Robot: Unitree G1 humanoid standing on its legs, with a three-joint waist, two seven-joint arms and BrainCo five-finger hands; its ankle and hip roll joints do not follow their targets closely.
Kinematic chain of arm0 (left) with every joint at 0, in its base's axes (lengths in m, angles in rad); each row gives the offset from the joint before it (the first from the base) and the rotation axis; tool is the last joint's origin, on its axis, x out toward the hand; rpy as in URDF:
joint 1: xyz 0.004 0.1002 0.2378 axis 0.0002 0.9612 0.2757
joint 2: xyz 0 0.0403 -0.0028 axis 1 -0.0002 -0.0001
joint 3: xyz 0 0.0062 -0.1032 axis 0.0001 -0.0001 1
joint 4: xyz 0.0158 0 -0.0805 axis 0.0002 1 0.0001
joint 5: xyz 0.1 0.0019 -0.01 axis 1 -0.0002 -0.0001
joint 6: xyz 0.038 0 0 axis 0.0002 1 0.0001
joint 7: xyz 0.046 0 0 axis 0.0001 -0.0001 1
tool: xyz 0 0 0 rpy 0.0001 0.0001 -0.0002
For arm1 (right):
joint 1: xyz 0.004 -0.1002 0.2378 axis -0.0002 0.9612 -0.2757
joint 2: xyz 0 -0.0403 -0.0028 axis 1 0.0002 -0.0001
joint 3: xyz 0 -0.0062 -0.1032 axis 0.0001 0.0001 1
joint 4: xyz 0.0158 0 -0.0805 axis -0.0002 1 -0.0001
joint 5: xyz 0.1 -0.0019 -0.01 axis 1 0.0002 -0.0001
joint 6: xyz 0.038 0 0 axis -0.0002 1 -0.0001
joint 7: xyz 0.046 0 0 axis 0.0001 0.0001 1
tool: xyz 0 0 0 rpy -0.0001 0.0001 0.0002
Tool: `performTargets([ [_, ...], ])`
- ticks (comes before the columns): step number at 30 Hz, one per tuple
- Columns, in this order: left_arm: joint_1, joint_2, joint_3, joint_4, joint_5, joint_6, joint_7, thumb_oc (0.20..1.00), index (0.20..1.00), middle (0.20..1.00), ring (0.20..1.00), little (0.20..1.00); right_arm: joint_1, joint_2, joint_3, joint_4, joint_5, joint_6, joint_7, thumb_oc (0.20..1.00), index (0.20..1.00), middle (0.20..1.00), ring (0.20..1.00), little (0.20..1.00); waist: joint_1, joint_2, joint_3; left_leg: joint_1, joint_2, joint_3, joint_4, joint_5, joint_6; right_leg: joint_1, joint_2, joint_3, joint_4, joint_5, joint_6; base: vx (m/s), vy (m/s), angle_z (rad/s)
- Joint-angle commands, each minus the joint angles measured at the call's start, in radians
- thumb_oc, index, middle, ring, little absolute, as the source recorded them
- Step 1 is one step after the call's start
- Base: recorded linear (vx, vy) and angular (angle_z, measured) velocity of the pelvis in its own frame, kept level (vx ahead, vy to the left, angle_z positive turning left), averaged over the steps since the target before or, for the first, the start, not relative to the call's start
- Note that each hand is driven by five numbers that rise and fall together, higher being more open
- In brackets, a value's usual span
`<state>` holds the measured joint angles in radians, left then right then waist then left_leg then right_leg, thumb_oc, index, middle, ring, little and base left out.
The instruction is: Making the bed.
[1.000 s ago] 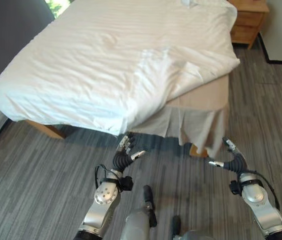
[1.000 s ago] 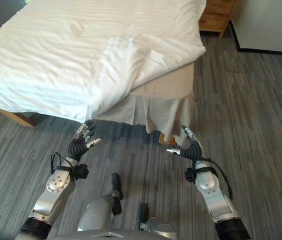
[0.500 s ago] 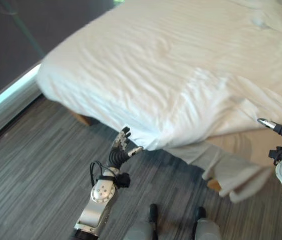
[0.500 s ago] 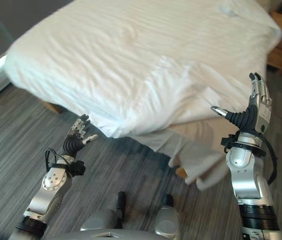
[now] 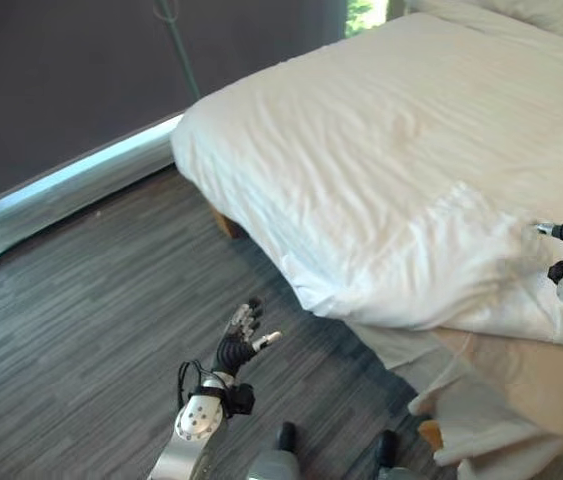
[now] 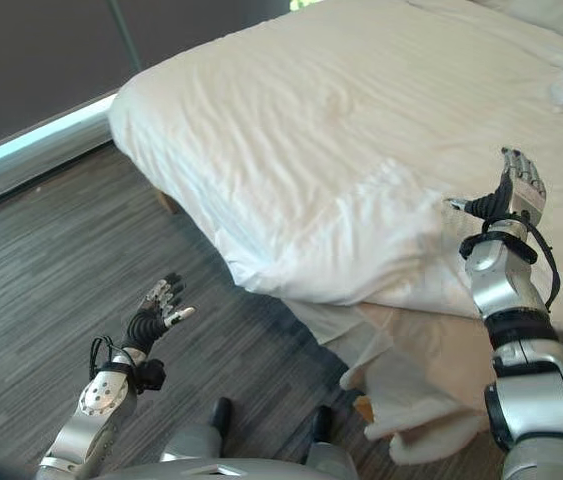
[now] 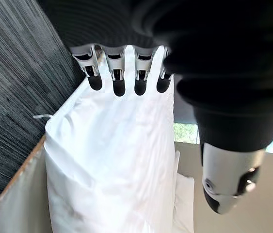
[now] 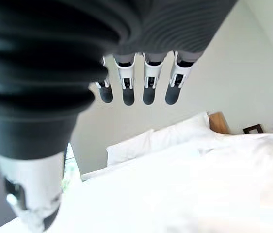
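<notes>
Approaching, nothing gripped; left hand (image 6: 158, 311) spread low over the floor (image 5: 81, 300); right hand (image 6: 514, 192) spread above the duvet (image 5: 401, 190), rumpled at the bed's near corner; probably next: grasping and straightening that edge.

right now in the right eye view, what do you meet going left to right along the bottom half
left hand → grey floor → white duvet → hanging bed skirt → right hand
</notes>
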<state>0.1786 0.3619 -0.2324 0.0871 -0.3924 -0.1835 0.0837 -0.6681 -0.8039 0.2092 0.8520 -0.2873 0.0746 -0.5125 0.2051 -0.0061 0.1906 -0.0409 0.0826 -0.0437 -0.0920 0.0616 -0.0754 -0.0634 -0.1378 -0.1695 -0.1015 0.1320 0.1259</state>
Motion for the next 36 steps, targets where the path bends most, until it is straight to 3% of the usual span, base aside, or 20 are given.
performTargets([
  [1, -0.091, 0.051, -0.038, -0.030, -0.060, -0.077, 0.006, 1.000, 1.000, 1.000, 1.000, 1.000, -0.256, -0.098, 0.095, 0.130, 0.087, -0.039, 0.012, 1.000, 1.000, 1.000, 1.000, 1.000, 0.044, -0.014, 0.057, -0.074, 0.010, 0.024, 0.005, -0.013, -0.044, 0.003, -0.041, -0.055, 0.014, -0.100, 0.049, -0.10, -0.011, 0.33],
  [4, -0.124, 0.044, -0.073, -0.009, -0.083, -0.085, 0.006, 1.000, 1.000, 1.000, 1.000, 1.000, -0.337, -0.137, 0.177, 0.310, 0.106, -0.045, 0.051, 1.000, 1.000, 1.000, 1.000, 1.000, 0.062, 0.009, 0.094, -0.174, 0.007, -0.004, 0.005, 0.024, -0.063, -0.076, -0.034, -0.067, 0.014, -0.091, 0.047, -0.11, -0.017, 0.40],
  [8, -0.149, 0.022, -0.098, 0.016, -0.103, -0.085, 0.010, 1.000, 1.000, 1.000, 1.000, 1.000, -0.340, -0.150, 0.177, 0.418, 0.150, -0.053, 0.075, 1.000, 1.000, 1.000, 1.000, 1.000, 0.066, 0.031, 0.116, -0.241, 0.005, -0.009, 0.005, 0.043, -0.070, -0.129, -0.030, -0.070, 0.014, -0.093, 0.049, -0.07, 0.007, 0.19],
  [9, -0.157, 0.016, -0.102, 0.024, -0.105, -0.084, 0.013, 1.000, 1.000, 1.000, 1.000, 1.000, -0.331, -0.147, 0.173, 0.431, 0.163, -0.055, 0.079, 0.821, 0.821, 0.821, 0.821, 0.821, 0.066, 0.035, 0.122, -0.250, 0.005, -0.008, 0.005, 0.046, -0.070, -0.137, -0.029, -0.067, 0.014, -0.092, 0.050, -0.07, 0.030, 0.04],
  [10, -0.163, 0.012, -0.105, 0.034, -0.105, -0.084, 0.015, 1.000, 1.000, 1.000, 1.000, 1.000, -0.325, -0.151, 0.175, 0.438, 0.175, -0.057, 0.087, 0.278, 0.278, 0.278, 0.278, 0.278, 0.066, 0.037, 0.126, -0.255, 0.002, -0.007, 0.005, 0.048, -0.070, -0.141, -0.028, -0.064, 0.014, -0.093, 0.050, -0.05, 0.021, -0.03],
  [11, -0.163, 0.012, -0.105, 0.034, -0.105, -0.084, 0.015, 1.000, 1.000, 1.000, 1.000, 1.000, -0.325, -0.151, 0.175, 0.438, 0.175, -0.057, 0.087, 0.278, 0.278, 0.278, 0.278, 0.278, 0.066, 0.037, 0.126, -0.255, 0.002, -0.007, 0.005, 0.048, -0.070, -0.141, -0.028, -0.064, 0.014, -0.093, 0.050, -0.05, 0.041, -0.06],
  [12, -0.181, 0.009, -0.114, 0.046, -0.096, -0.084, 0.018, 1.000, 1.000, 1.000, 1.000, 1.000, -0.306, -0.131, 0.168, 0.449, 0.200, -0.061, 0.100, 0.200, 0.200, 0.200, 0.200, 0.200, 0.060, 0.041, 0.127, -0.250, 0.002, -0.001, 0.005, 0.045, -0.067, -0.138, -0.030, -0.058, 0.014, -0.095, 0.051, -0.02, 0.043, -0.05],
  [18, -0.217, 0.007, -0.113, 0.052, -0.063, -0.077, 0.037, 1.000, 1.000, 1.000, 1.000, 1.000, -0.193, -0.052, 0.128, 0.351, 0.198, -0.055, 0.065, 0.200, 0.200, 0.200, 0.200, 0.200, 0.032, 0.037, 0.122, -0.201, -0.003, 0.023, 0.005, 0.022, -0.054, -0.105, -0.040, -0.035, 0.014, -0.096, 0.057, -0.01, 0.068, -0.11],
  [20, -0.221, -0.006, -0.093, 0.046, -0.037, -0.066, 0.046, 1.000, 1.000, 1.000, 1.000, 1.000, -0.063, -0.029, 0.099, 0.131, 0.088, -0.029, 0.020, 0.200, 0.200, 0.200, 0.200, 0.200, 0.000, 0.030, 0.114, -0.167, -0.008, 0.040, 0.005, 0.001, -0.040, -0.088, -0.051, -0.022, 0.014, -0.092, 0.062, 0.01, 0.125, -0.15],
  [21, -0.225, -0.027, -0.072, 0.047, -0.012, -0.056, 0.046, 1.000, 1.000, 1.000, 1.000, 1.000, 0.086, -0.011, 0.012, -0.087, -0.020, -0.010, -0.007, 0.200, 0.200, 0.200, 0.200, 0.200, -0.042, 0.025, 0.104, -0.130, -0.012, 0.055, 0.005, -0.016, -0.029, -0.071, -0.063, -0.008, 0.014, -0.089, 0.066, 0.02, 0.160, -0.33],
  [23, -0.234, -0.037, -0.061, 0.062, 0.017, -0.041, 0.045, 1.000, 1.000, 1.000, 1.000, 1.000, 0.262, 0.038, -0.095, -0.268, -0.093, 0.007, -0.001, 0.200, 0.200, 0.200, 0.200, 0.200, -0.072, 0.016, 0.094, -0.096, -0.018, 0.067, 0.005, -0.036, -0.018, -0.047, -0.074, -0.001, 0.014, -0.092, 0.067, 0.03, 0.108, -0.38],
  [25, -0.237, -0.046, -0.065, 0.071, 0.046, -0.028, 0.051, 1.000, 1.000, 1.000, 1.000, 1.000, 0.428, 0.132, -0.191, -0.408, -0.111, 0.002, -0.011, 0.200, 0.200, 0.200, 0.200, 0.200, -0.120, 0.002, 0.091, -0.063, -0.028, 0.074, 0.005, -0.046, -0.009, -0.020, -0.080, 0.013, 0.014, -0.085, 0.064, 0.02, 0.031, -0.17],
  [27, -0.246, -0.040, -0.064, 0.072, 0.061, -0.023, 0.048, 1.000, 1.000, 1.000, 1.000, 1.000, 0.531, 0.236, -0.202, -0.458, -0.118, -0.008, 0.005, 0.200, 0.200, 0.200, 0.200, 0.200, -0.154, -0.003, 0.104, -0.039, -0.034, 0.086, 0.005, -0.053, 0.005, 0.006, -0.074, 0.026, 0.029, -0.075, 0.064, -0.14, 0.047, -0.01],
  [28, -0.240, -0.033, -0.054, 0.072, 0.072, -0.020, 0.045, 1.000, 1.000, 1.000, 1.000, 1.000, 0.609, 0.318, -0.162, -0.460, -0.150, -0.029, 0.046, 0.200, 0.200, 0.200, 0.200, 0.200, -0.168, 0.012, 0.130, -0.012, -0.011, 0.134, 0.005, -0.051, 0.024, -0.012, -0.066, -0.011, 0.190, -0.135, 0.055, -0.31, 0.102, -0.18],
  [30, -0.220, -0.022, -0.040, 0.055, 0.070, -0.011, 0.045, 1.000, 1.000, 1.000, 1.000, 1.000, 0.651, 0.364, -0.116, -0.428, -0.183, -0.036, 0.077, 0.200, 0.200, 0.200, 0.200, 0.200, -0.168, 0.018, 0.132, 0.003, 0.009, 0.191, 0.005, -0.033, 0.034, -0.012, -0.064, -0.053, 0.332, -0.182, 0.041, -0.28, 0.089, -0.71],
  [32, -0.188, -0.012, -0.022, 0.039, 0.066, -0.006, 0.040, 1.000, 1.000, 1.000, 1.000, 1.000, 0.684, 0.399, -0.095, -0.380, -0.183, -0.040, 0.100, 0.200, 0.200, 0.200, 0.200, 0.200, -0.157, 0.015, 0.115, 0.020, 0.018, 0.236, 0.005, -0.032, 0.037, 0.021, -0.077, -0.090, 0.391, -0.206, 0.036, -0.18, -0.004, -1.09],
  [33, -0.155, -0.001, -0.005, 0.019, 0.055, -0.004, 0.037, 1.000, 1.000, 1.000, 1.000, 1.000, 0.694, 0.411, -0.079, -0.338, -0.182, -0.041, 0.117, 0.200, 0.200, 0.200, 0.200, 0.200, -0.129, 0.011, 0.082, 0.014, 0.030, 0.293, 0.005, -0.023, 0.033, 0.078, -0.109, -0.152, 0.367, -0.202, 0.032, -0.10, -0.043, -1.06],
  [34, -0.152, 0.000, -0.004, 0.017, 0.055, -0.004, 0.036, 1.000, 1.000, 1.000, 1.000, 1.000, 0.696, 0.412, -0.078, -0.337, -0.182, -0.041, 0.116, 0.200, 0.200, 0.200, 0.200, 0.200, -0.126, 0.010, 0.080, 0.017, 0.030, 0.296, 0.005, -0.025, 0.033, 0.082, -0.108, -0.150, 0.359, -0.198, 0.032, -0.10, -0.073, -1.15],
  [35, -0.138, 0.003, 0.004, 0.013, 0.047, -0.004, 0.033, 1.000, 1.000, 1.000, 1.000, 1.000, 0.703, 0.417, -0.069, -0.327, -0.188, -0.039, 0.122, 0.200, 0.200, 0.200, 0.200, 0.200, -0.110, 0.003, 0.067, 0.015, 0.032, 0.328, 0.005, -0.023, 0.028, 0.128, -0.130, -0.192, 0.323, -0.193, 0.043, -0.06, -0.063, -1.02],
  [36, -0.121, 0.007, -0.001, 0.010, 0.047, -0.004, 0.030, 1.000, 1.000, 1.000, 1.000, 1.000, 0.711, 0.429, -0.061, -0.314, -0.181, -0.040, 0.136, 0.200, 0.200, 0.200, 0.200, 0.200, -0.096, -0.004, 0.058, 0.020, 0.031, 0.348, 0.005, -0.016, 0.025, 0.170, -0.119, -0.212, 0.262, -0.201, 0.039, -0.11, -0.110, -1.01],
])
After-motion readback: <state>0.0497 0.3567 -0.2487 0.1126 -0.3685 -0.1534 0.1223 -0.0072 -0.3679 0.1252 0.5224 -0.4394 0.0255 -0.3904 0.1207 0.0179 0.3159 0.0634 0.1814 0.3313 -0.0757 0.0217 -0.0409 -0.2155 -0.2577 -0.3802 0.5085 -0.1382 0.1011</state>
